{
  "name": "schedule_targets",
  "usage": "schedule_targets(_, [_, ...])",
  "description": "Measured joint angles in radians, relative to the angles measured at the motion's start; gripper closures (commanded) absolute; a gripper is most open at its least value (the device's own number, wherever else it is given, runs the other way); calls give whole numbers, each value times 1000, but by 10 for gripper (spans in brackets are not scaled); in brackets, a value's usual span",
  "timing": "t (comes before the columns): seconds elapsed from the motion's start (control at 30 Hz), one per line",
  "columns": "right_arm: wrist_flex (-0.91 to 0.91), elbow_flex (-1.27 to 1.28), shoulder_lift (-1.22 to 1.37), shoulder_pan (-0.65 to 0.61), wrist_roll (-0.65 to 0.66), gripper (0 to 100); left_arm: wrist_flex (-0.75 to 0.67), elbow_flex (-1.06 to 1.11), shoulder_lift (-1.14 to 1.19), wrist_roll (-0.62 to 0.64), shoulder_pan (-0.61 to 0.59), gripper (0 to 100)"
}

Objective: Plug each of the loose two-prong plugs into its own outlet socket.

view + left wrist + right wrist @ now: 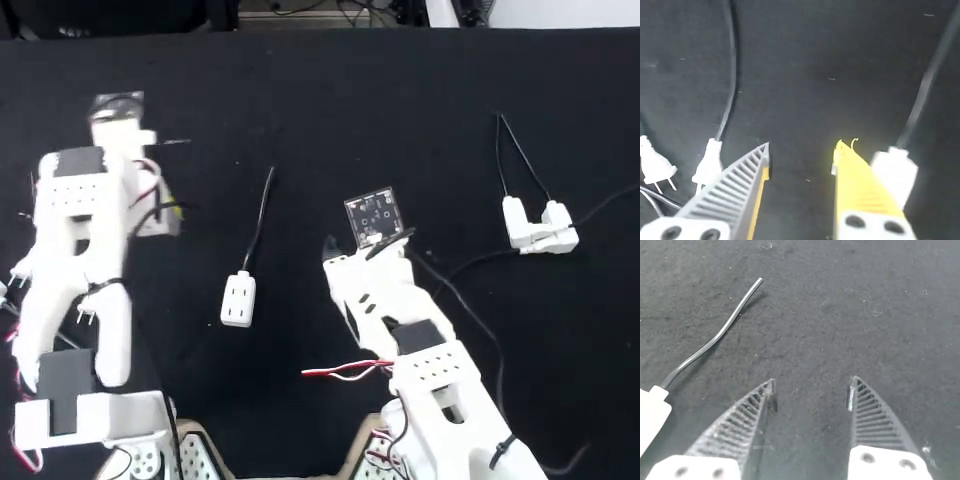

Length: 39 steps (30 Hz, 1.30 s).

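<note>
Behind the wide-spread left fingers [740,185], a plug [707,167] half hidden; right fingers [875,415] likewise wide, empty.

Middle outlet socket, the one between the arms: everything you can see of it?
The outlet socket is a small white block, plastic by the look. It lies flat on the black table cloth between the two arms, with its dark slots facing up and no plug in them. A thin black cord leaves its far end and stops at a free tip. Nothing touches it; the right gripper stands open, apart from it.
</note>
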Motion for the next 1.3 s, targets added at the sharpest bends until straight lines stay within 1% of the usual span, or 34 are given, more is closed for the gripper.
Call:
schedule_targets(0.1, [0,0,0,0,0,779,-81,106,0,-64,-20,791])
schedule_targets(0.2, [0,0,0,0,0,779,-164,212,0,-141,-20,791])
schedule_targets(0.27, [0,0,0,0,0,779,-209,259,0,-169,-12,791])
schedule_targets(0.37, [0,0,0,0,0,779,-249,318,0,-181,17,791])
schedule_targets(0.57, [0,0,0,0,0,779,-258,368,0,-181,91,791])
schedule_targets(0.67, [0,0,0,0,0,779,-264,390,0,-181,155,791])
schedule_targets(0.87, [0,0,0,6,0,779,-264,437,-5,-183,333,791])
schedule_targets(0.97, [0,0,0,81,-34,779,-264,437,-5,-183,422,791])
schedule_targets(1.1, [0,0,0,204,-161,779,-264,431,-5,-183,543,791])
schedule_targets(1.17, [-9,0,0,239,-190,779,-264,405,-5,-186,575,791])
schedule_targets(1.23, [-34,0,0,255,-198,779,-258,362,-5,-186,580,791])
schedule_targets(1.3, [-44,0,0,255,-199,779,-219,293,-5,-184,572,791])
